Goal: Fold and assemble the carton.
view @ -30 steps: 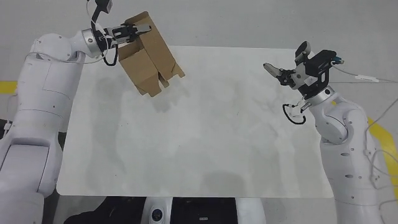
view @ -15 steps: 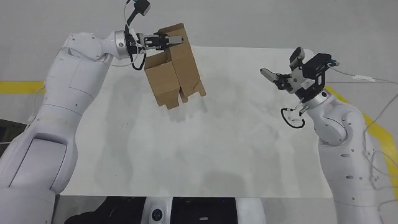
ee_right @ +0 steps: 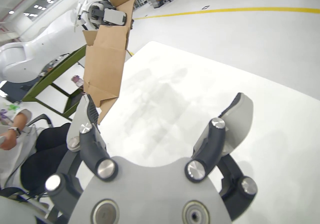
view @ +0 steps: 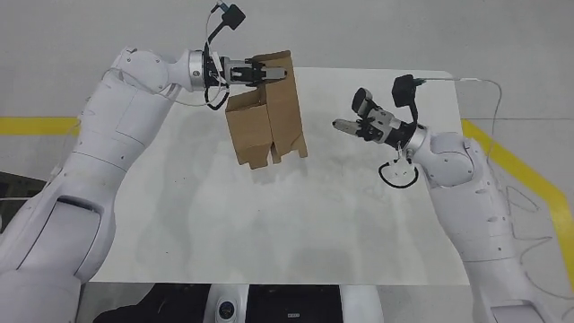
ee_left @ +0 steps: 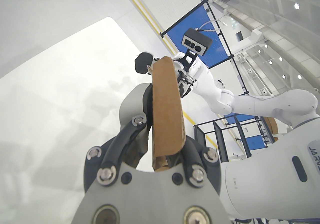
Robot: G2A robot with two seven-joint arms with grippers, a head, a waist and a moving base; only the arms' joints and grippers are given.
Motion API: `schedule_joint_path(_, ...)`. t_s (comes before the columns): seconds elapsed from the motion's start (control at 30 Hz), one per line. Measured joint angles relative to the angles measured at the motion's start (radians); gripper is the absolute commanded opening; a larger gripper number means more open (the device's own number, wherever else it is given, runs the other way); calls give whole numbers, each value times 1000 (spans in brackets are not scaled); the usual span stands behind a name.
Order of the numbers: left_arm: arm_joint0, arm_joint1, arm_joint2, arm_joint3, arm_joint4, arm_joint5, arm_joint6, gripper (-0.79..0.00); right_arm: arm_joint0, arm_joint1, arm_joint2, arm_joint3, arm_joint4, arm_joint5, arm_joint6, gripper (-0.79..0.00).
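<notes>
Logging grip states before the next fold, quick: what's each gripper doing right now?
Left gripper: closed, holding the carton by its top flap.
Right gripper: open, holding nothing.

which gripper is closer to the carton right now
Left. The left gripper is shut on the carton at its top flap; the right gripper hangs open beside it, not touching.
</notes>
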Motion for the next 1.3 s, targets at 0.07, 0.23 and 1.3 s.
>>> schedule_joint_path(0.07,6,5,14,-22,12,-8,8,-785,23,-2,-33,27,76,-10,50,0)
schedule_joint_path(0.23,22,14,59,-78,16,-32,32,-785,80,-5,-123,79,300,-26,220,0)
schedule_joint_path(1.3,3,63,236,-183,-95,-62,63,-3,216,18,-418,169,609,-54,331,-785)
